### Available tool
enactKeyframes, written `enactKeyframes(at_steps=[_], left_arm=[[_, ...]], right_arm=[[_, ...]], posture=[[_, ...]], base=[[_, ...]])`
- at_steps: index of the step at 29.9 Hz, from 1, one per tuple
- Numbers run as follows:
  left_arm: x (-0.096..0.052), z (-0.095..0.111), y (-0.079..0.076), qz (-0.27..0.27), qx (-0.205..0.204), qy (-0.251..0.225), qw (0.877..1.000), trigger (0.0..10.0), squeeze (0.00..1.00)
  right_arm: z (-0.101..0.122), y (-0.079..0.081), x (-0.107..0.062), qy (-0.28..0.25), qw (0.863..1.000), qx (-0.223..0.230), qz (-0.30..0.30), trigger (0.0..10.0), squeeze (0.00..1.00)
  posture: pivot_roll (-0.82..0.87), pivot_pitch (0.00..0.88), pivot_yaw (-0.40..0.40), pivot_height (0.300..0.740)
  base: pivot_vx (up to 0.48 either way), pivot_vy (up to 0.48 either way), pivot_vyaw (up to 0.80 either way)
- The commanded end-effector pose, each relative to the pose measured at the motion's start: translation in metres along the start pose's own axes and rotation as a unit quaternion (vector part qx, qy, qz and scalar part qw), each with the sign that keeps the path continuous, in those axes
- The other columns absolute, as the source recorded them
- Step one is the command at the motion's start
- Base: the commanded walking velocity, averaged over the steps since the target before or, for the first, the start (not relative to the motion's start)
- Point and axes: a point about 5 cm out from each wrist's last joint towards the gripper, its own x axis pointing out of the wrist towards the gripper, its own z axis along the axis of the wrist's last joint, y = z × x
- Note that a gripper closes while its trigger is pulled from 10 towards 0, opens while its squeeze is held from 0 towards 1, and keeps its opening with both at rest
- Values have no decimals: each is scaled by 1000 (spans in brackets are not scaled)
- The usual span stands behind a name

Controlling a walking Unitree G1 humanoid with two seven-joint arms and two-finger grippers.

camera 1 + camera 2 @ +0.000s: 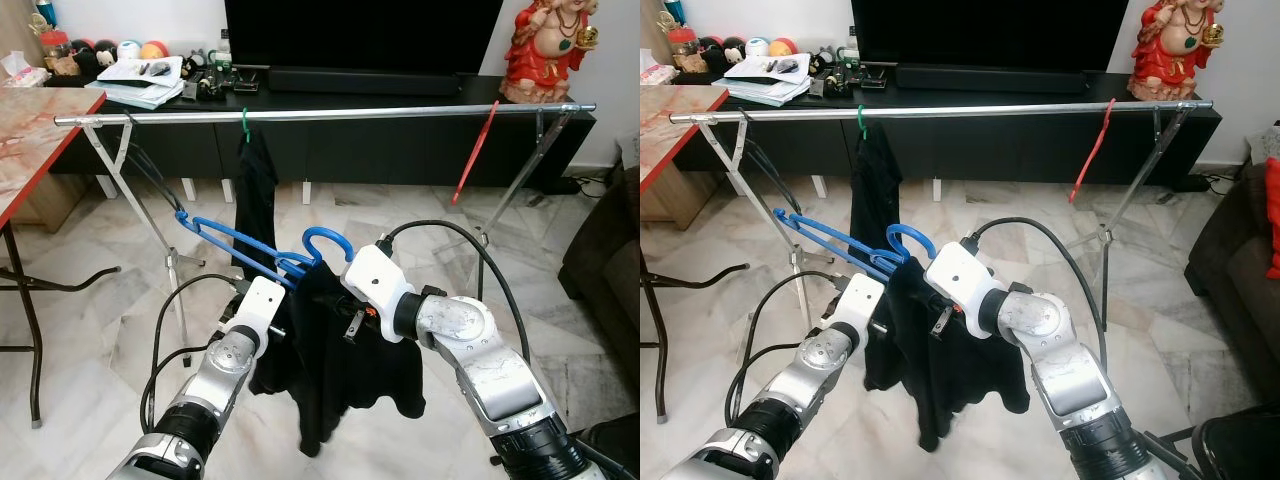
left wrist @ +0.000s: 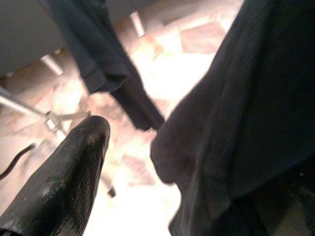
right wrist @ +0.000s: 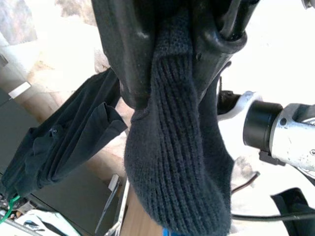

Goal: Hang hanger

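I stand facing a long silver clothes rail [image 1: 330,114] that runs across the room on folding legs. At its left end a grey hanger [image 1: 140,160] dangles. Further along, a dark garment [image 1: 255,190] hangs from a green hook, and near the right end a red hanger [image 1: 474,155] hangs at a slant.

In front of me, well below the rail, I hold up a blue hanger [image 1: 255,250] with a black knit top [image 1: 345,370] draped over it. The blue hanger tilts, its left tip high and its hook [image 1: 325,240] standing just above my right hand.

My left hand [image 1: 275,315] is raised under the hanger's left arm, beside the cloth. In its wrist view one black finger [image 2: 64,182] stands apart from the fabric, so I cannot tell whether it grips.

My right hand [image 3: 167,54] is clenched on a fold of the knit near the neck, forearm bent inward across my body.

I judge the load light but awkward. The plastic frame is stiff, while the knit is soft and may slide off the sloping arm. Holding the frame close under the hook seems safest for lifting it to the bare rail.
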Motion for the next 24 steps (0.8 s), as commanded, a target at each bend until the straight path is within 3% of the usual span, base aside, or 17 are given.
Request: enactKeyframes(at_steps=[1,11,12,14,19,24], left_arm=[[1,-2,2,9,16,11,1000,10000,0],[1,-4,4,27,9,17,999,9804,0],[1,-4,4,26,3,13,1000,7255,0],[1,2,-1,11,-15,-8,1000,0,0],[0,10,-10,-15,-22,-40,999,0,0],[-1,10,-12,-23,-24,-44,999,0,0]], right_arm=[[11,-1,-4,-20,1000,-20,-2,0,0],[8,-1,-4,-13,1000,-24,-2,0,0],[8,0,-4,-13,1000,-24,-1,0,0],[9,1,-4,-16,1000,-23,1,0,0],[10,2,-3,-20,1000,-22,4,0,0],[10,3,-3,-22,1000,-21,6,0,0]], posture=[[-122,99,-19,740],[-122,96,-16,740],[-122,96,-16,740],[-121,98,-16,740],[-121,101,-15,740],[-122,103,-14,740]], base=[[0,0,0],[0,0,0],[0,0,0],[0,0,0],[0,0,0],[0,0,0]])
